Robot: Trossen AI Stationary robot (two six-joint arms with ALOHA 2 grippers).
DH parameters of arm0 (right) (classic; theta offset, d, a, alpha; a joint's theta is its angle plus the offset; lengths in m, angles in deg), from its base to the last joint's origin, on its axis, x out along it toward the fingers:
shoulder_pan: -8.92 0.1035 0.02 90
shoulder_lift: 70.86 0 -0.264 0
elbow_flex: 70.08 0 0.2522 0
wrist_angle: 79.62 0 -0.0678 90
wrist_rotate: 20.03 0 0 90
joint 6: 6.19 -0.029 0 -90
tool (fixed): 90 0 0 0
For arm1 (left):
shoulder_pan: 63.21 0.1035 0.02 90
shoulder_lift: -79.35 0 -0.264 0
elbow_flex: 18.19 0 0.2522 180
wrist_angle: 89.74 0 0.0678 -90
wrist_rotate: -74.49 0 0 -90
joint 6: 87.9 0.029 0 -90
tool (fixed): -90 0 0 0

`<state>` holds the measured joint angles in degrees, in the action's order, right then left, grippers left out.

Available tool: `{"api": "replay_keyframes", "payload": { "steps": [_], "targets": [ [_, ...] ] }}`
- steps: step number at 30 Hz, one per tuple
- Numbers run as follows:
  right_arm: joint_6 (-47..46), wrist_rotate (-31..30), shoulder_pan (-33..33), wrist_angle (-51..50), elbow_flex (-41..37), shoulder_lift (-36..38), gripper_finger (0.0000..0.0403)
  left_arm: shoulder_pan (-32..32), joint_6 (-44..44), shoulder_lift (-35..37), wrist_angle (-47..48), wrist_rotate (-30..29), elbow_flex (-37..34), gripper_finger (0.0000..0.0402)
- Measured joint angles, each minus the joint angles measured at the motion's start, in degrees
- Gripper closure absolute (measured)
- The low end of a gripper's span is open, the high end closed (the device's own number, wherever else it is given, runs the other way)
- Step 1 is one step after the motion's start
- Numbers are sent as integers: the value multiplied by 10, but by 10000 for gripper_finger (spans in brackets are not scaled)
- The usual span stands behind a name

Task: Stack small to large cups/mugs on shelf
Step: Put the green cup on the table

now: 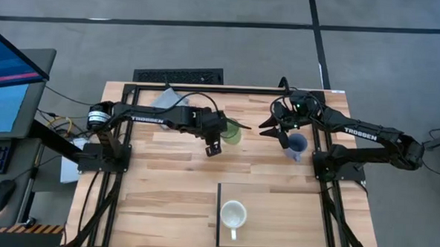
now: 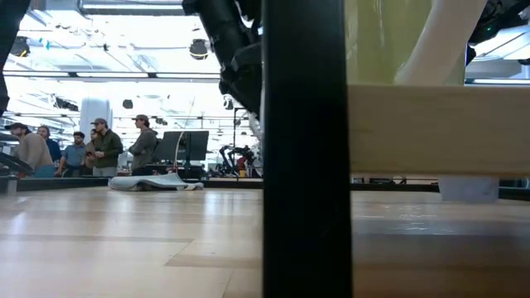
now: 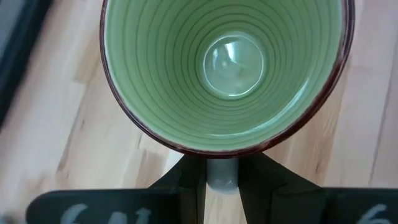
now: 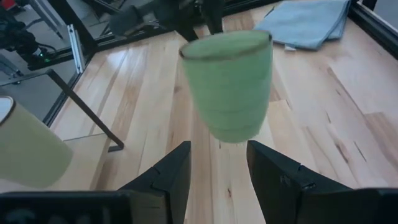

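Observation:
The bright green mug point(image 1: 232, 131) is at the table's middle, and my left gripper point(image 1: 218, 140) is shut on its handle. The left wrist view looks down into the green mug point(image 3: 224, 68). My right gripper point(image 1: 278, 127) is open a little to the mug's right and touches nothing. In the right wrist view the green mug point(image 4: 230, 87) shows ahead of my right gripper point(image 4: 219, 168). The blue-grey mug point(image 1: 297, 145) stands on the table beside the right arm. The cream-white mug point(image 1: 233, 213) stands upright on the shelf point(image 1: 290, 223). My left gripper pinches the green mug's handle point(image 3: 222, 174) between its two fingers point(image 3: 186, 183), slanting down from above on the mug's left. The mug stays mouth-up. In the right wrist view its base point(image 4: 235, 134) seems to hang clear of the table.
A grey folded cloth point(image 1: 169, 99) lies near the table's far edge, left of centre. The shelf's dark strip point(image 1: 217, 213) runs along its left edge. In the low view a black post point(image 2: 302, 149) and the shelf's raised board point(image 2: 439, 124) fill the front. People stand in the room behind.

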<state>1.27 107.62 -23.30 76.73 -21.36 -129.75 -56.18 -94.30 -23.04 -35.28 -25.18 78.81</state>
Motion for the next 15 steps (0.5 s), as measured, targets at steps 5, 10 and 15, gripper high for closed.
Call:
{"api": "replay_keyframes", "payload": {
  "steps": [5, 10, 15],
  "targets": [
    [0, 0, 0, -5, 0, 0, 225, 1, 21, -45, -20, 0, -1, 352],
    [0, -1, 0, -8, 0, 0, 225, 1, 27, -68, -51, 33, 0, 352],
    [0, -1, 0, -8, 0, 0, 225, 0, 28, -79, -52, 34, 0, 352]
  ]
}}
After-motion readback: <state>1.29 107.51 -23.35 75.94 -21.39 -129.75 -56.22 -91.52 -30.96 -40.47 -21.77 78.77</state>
